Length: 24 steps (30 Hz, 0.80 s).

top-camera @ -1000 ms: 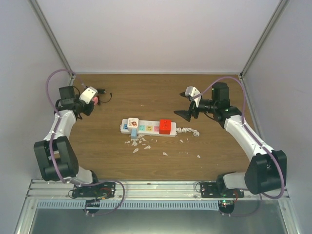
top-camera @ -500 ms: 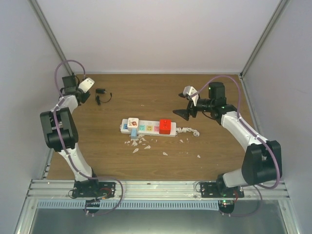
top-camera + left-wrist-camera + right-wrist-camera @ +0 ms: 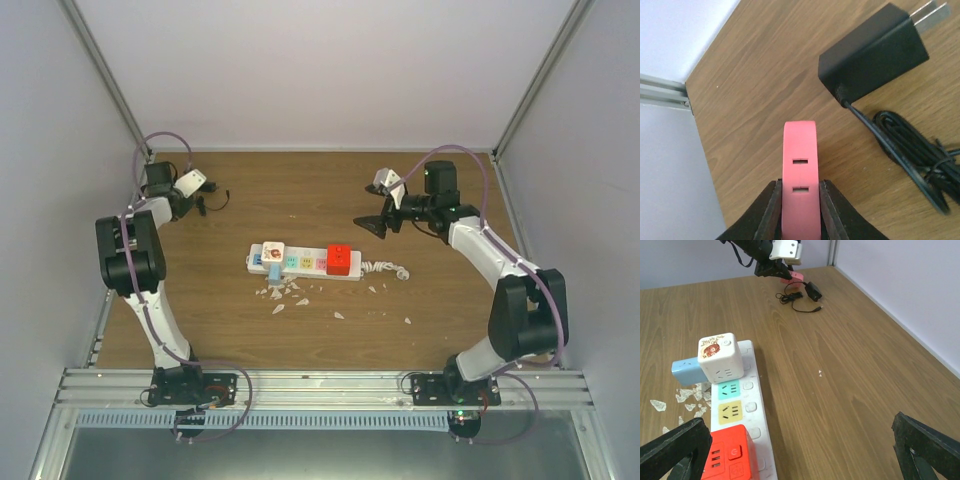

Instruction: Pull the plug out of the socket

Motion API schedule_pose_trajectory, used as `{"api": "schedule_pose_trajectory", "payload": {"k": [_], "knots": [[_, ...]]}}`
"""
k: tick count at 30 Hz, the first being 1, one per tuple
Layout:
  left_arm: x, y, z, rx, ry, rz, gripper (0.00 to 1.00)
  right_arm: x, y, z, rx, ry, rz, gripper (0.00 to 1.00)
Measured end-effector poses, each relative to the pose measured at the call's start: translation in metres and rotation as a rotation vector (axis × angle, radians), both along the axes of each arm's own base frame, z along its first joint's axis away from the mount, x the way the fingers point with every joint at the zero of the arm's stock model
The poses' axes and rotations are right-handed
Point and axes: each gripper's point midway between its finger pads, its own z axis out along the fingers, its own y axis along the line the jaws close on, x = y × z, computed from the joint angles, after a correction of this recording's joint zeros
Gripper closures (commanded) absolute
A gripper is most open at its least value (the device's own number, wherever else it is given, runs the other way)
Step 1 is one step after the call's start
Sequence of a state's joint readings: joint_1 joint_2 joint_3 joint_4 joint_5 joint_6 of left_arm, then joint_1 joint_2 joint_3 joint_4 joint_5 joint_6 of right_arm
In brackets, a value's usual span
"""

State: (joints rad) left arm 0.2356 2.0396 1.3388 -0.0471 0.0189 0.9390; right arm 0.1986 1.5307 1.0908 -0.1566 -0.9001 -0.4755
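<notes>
My left gripper (image 3: 800, 192) pinches a smooth pink plug (image 3: 800, 160) with two slots, low over the wood-grain table (image 3: 755, 75) at its far-left corner, beside a matte black charger (image 3: 872, 55) and its bundled cable. The long white socket (image 3: 300, 263) lies mid-table, carrying a white cube (image 3: 720, 356), a blue plug (image 3: 686, 371) and a glossy red block (image 3: 730, 457). My right arm arches over the far right, the right gripper (image 3: 800, 442) spread wide toward the socket.

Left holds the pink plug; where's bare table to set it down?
Bare wood lies between the black adapter and the power strip, and along the far edge toward the right gripper. Crowded: the adapter's coiled cord beside the pink plug in the left gripper, and white scraps in front of the strip.
</notes>
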Motion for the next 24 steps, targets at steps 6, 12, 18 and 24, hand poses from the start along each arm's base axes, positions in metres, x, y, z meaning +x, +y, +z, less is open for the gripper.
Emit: {"api": "schedule_pose_trajectory", "payload": {"k": [6,12,18,24], "knots": [[-0.001,-0.003,-0.003,0.005,0.012,-0.014,0.55,0.006,0.000,0.001,-0.001,-0.007,0.002,0.00],[-0.008,-0.011,-0.011,-0.044,0.057,-0.022,0.44,0.002,0.003,0.004,0.010,-0.026,0.036,0.00],[-0.016,-0.021,0.010,-0.120,0.058,-0.020,0.37,-0.002,0.006,0.004,0.001,-0.054,0.068,0.00],[-0.030,-0.033,0.064,-0.164,-0.033,-0.029,0.32,-0.012,0.019,0.000,-0.018,-0.071,0.123,0.00]]}}
